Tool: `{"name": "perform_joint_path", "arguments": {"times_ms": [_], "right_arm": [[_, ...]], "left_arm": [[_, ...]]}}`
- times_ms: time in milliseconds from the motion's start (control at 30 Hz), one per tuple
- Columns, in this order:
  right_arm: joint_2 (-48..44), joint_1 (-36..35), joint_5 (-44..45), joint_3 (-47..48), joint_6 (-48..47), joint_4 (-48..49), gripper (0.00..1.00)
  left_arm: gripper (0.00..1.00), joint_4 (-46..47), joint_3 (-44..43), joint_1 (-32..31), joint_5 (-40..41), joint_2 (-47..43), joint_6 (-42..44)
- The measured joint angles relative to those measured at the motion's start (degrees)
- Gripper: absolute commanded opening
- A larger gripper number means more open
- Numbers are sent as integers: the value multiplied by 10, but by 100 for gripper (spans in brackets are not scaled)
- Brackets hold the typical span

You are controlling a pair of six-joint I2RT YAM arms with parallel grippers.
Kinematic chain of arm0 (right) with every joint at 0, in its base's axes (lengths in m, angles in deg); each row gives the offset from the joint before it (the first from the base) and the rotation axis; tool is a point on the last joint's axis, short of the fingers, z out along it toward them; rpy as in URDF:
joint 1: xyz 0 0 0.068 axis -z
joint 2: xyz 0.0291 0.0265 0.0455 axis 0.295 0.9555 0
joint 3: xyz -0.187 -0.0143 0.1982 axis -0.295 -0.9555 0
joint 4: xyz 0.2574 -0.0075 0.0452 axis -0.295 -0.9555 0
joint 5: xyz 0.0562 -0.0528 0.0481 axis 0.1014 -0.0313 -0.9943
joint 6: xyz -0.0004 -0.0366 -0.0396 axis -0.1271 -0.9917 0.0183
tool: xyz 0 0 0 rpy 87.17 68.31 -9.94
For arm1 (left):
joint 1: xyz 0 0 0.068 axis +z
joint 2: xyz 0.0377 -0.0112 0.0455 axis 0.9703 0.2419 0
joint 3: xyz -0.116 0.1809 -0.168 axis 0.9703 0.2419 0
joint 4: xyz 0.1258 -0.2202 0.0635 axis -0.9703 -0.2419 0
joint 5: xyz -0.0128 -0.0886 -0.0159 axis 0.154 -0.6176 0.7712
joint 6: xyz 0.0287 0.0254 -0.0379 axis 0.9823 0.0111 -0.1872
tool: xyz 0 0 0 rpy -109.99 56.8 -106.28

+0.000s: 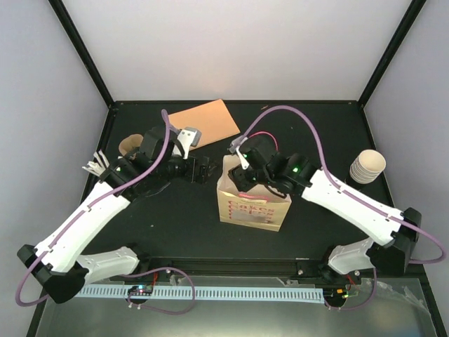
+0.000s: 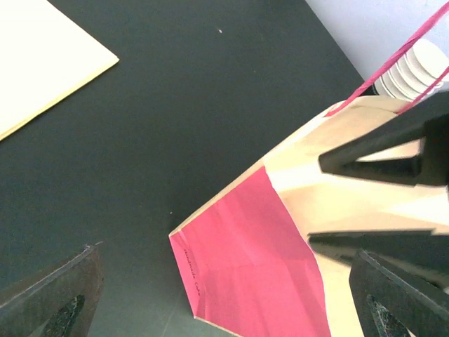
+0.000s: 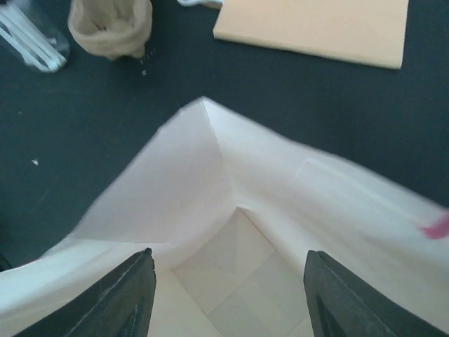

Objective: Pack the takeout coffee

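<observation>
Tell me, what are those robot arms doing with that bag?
They are getting a paper bag ready for packing. The right claw hangs open over the bag's mouth, and the bag looks empty inside. The left claw is open beside it. A stack of paper cups stands far right, untouched.

Black table (image 1: 175, 225) — paper bag (image 1: 252, 207) centre, tan sheet (image 1: 203, 121) behind, stack of cups right, pulp carrier (image 1: 128, 145) left

This is a robotics lab test cell: a black surface (image 1: 175, 232) boxed in by plain white walls (image 1: 231, 49) and black frame posts (image 1: 82, 53). The left arm (image 1: 84, 225) and right arm (image 1: 358, 207) are bolted at its near edge, beside a slotted cable duct (image 1: 210, 292).
</observation>
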Motion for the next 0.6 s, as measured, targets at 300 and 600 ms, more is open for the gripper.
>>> {"name": "perform_joint_path", "arguments": {"times_ms": [300, 600], "right_arm": [[-76, 12, -20, 47, -99, 5, 62], [-5, 160, -124, 193, -197, -74, 72]], "left_arm": [[99, -16, 45, 0, 2, -102, 4], [99, -24, 124, 0, -19, -174, -14]]}}
